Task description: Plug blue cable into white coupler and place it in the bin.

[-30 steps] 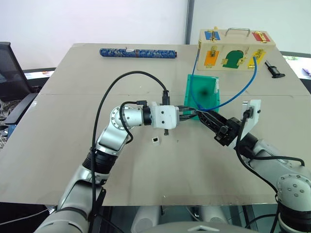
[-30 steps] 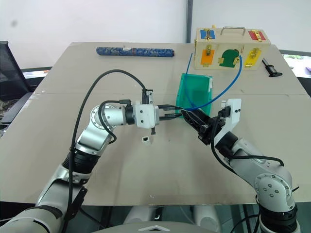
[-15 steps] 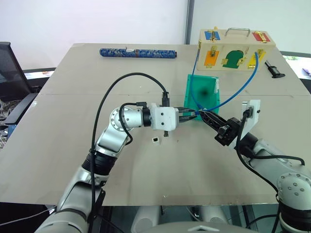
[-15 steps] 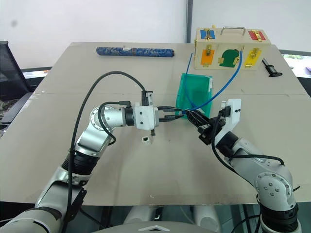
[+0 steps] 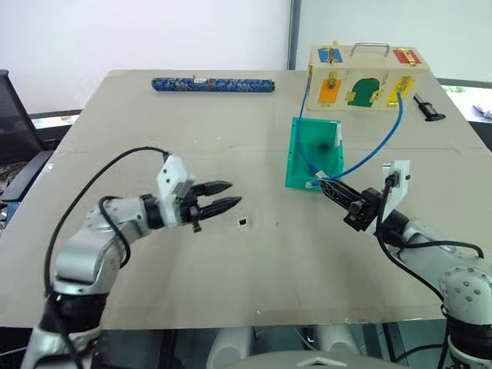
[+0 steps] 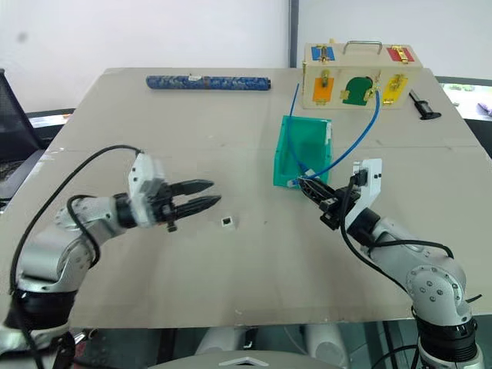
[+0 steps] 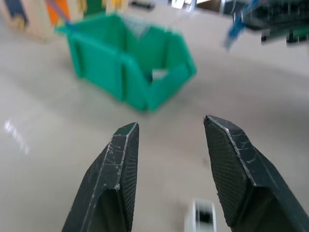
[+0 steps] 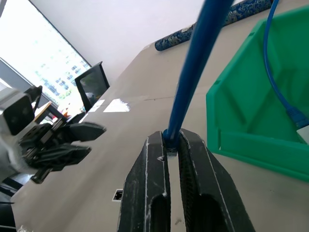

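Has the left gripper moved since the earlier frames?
Yes. The left gripper has pulled back from the teal-green plastic bin, toward the robot's left, and now sits open beside the tiny white coupler.

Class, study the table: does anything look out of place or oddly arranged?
Yes. The white coupler lies alone on the bare table, unplugged. The blue cable drapes over the bin, one end pinched in the right gripper.
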`<control>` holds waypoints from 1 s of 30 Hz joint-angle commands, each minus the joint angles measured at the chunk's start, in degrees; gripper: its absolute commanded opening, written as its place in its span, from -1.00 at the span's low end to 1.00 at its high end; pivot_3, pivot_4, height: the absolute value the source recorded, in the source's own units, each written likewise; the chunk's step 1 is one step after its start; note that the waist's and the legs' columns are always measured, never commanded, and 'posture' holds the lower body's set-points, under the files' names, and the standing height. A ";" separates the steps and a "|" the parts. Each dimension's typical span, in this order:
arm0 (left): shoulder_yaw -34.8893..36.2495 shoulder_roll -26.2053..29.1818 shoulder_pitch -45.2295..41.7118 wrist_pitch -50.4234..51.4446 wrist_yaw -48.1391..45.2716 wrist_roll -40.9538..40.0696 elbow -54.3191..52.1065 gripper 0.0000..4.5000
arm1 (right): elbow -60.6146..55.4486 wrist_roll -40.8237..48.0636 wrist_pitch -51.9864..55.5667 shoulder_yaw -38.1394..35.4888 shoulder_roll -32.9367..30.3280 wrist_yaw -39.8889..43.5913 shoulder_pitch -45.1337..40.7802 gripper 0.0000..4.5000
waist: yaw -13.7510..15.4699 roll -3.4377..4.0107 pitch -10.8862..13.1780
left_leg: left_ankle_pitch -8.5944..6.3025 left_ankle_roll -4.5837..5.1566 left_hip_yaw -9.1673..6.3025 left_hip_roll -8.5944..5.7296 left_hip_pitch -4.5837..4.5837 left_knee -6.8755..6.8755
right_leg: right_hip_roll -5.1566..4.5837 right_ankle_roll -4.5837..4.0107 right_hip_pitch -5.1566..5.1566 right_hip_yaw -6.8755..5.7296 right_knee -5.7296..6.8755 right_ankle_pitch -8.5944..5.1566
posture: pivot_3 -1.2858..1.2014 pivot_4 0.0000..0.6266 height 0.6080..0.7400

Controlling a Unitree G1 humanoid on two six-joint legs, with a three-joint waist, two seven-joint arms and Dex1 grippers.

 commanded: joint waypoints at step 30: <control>-12.09 -8.16 -4.48 -28.04 -10.25 17.04 24.83 -0.89 | -4.57 -2.65 -0.68 -1.52 -0.48 -0.09 1.33 -1.00 | 1.00 0.01 0.00 | 0.00 0.00 0.29 0.01 -0.06 -0.09 | -0.04 -0.01 -0.12 0.05 -0.03 0.02 | 0.03 -0.52 0.97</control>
